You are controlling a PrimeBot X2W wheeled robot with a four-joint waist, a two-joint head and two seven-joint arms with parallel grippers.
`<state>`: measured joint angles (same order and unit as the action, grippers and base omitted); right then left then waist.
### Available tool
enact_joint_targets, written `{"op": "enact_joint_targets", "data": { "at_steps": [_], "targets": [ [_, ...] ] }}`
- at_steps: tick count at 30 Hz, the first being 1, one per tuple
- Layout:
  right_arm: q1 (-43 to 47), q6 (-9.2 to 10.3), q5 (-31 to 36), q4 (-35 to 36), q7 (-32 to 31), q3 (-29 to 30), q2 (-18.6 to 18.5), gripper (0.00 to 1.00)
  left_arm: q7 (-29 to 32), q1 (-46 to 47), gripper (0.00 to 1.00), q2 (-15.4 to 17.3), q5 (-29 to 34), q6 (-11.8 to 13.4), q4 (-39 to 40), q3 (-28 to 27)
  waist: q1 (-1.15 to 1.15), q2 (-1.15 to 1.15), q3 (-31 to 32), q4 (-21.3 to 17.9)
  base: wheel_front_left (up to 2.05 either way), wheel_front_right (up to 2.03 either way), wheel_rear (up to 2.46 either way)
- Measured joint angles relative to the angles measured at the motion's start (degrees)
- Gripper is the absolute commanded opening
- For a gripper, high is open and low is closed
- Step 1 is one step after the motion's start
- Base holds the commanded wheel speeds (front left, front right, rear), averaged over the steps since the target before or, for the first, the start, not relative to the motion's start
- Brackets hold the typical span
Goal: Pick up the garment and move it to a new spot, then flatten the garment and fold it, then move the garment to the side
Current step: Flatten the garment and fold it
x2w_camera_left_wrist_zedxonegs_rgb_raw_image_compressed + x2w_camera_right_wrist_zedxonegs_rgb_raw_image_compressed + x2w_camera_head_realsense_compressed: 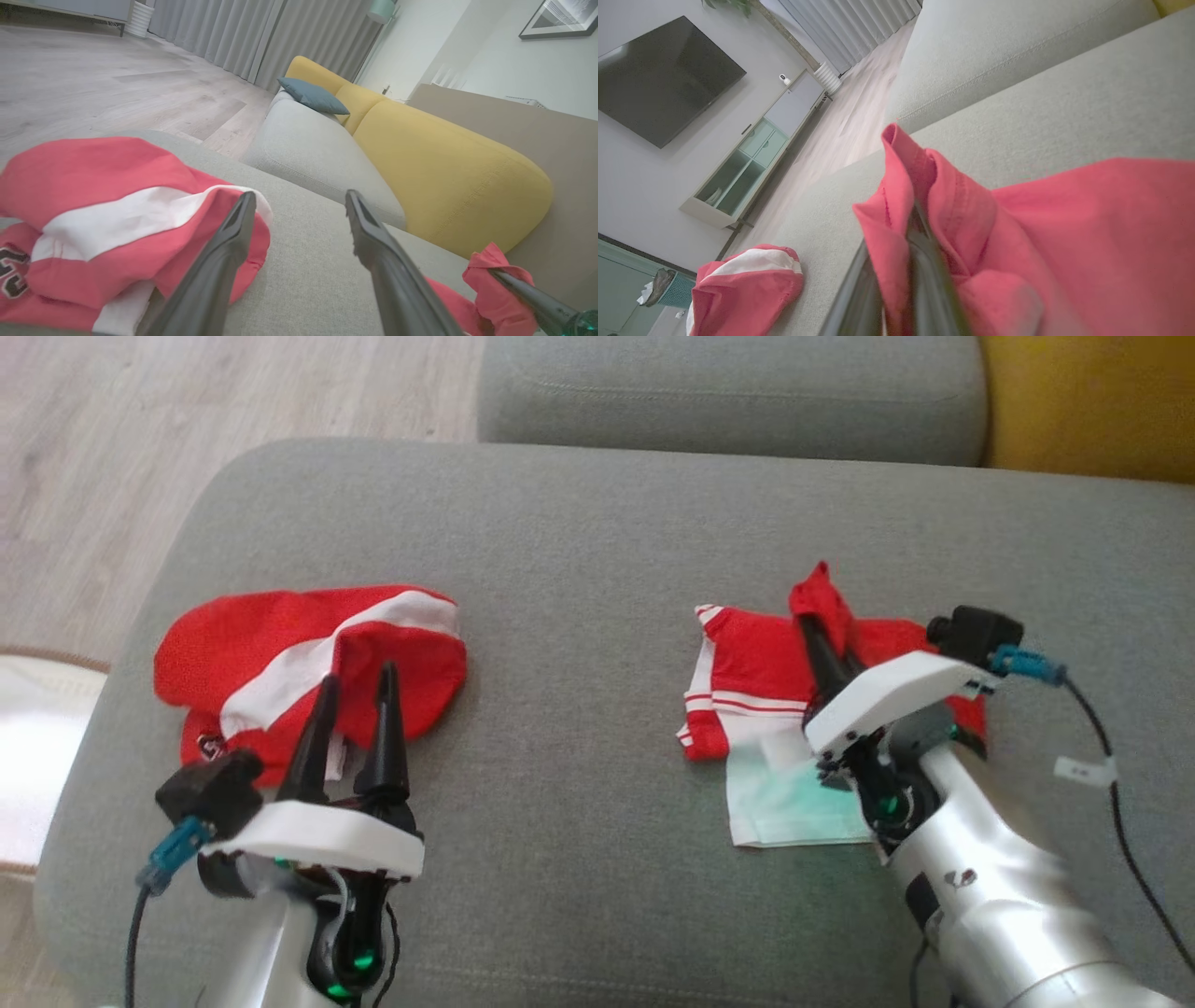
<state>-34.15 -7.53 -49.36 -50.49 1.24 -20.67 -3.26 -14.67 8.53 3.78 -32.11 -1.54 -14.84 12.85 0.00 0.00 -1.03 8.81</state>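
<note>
Two red-and-white garments lie on the grey sofa seat (579, 569). The right garment (756, 663) is rumpled, and my right gripper (814, 616) is shut on a raised red fold of it; the right wrist view shows that fold (924, 186) wrapped over my right gripper (917, 212). The left garment (252, 644) is a bunched heap with a broad white band. My left gripper (358, 674) stands open over that heap's near edge, fingers apart with nothing between them. From the left wrist the heap (93, 177) sits left of my left gripper (300, 196).
A pale white-green piece of cloth (784, 812) lies flat under my right wrist. A second grey cushion (728, 392) and a yellow one (1092, 401) lie beyond the seat. Wooden floor (112, 457) drops off on the left. A black cable (1111, 784) hangs by my right arm.
</note>
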Motion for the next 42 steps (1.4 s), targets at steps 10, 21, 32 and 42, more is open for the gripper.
{"op": "enact_joint_targets", "data": {
  "at_steps": [10, 21, 32, 42],
  "targets": [
    [-4.22, 0.00, -12.90, -7.66, 7.66, -13.70, -0.15, 0.00, 0.02, 0.16, 1.00, -0.16, -0.44, -0.05, -0.11, 1.34, 0.00, 0.00, -2.68, 2.56, 0.00, 0.00, 0.00],
    [-7.50, 0.00, -22.98, -1.70, 8.84, -33.21, -0.35, 1.00, 0.02, 1.61, 1.00, -0.20, -0.58, -0.07, -1.40, 1.02, 0.00, 0.00, -4.35, 0.81, 0.00, 0.00, 0.00],
    [-14.27, 0.00, -26.97, -4.21, 12.46, -38.54, -0.29, 1.00, 0.02, 1.59, 1.00, -0.29, -0.56, -0.05, -0.45, 0.05, 0.00, 0.00, -2.19, -4.48, 0.00, 0.00, 0.00],
    [-17.31, 0.00, -14.08, -11.48, 12.98, -31.21, -5.44, 1.00, 0.01, 1.55, 1.00, -0.40, -0.30, -0.55, 3.02, -1.10, 0.00, 0.00, -1.36, -8.73, 0.00, 0.00, 0.00]
  ]
}}
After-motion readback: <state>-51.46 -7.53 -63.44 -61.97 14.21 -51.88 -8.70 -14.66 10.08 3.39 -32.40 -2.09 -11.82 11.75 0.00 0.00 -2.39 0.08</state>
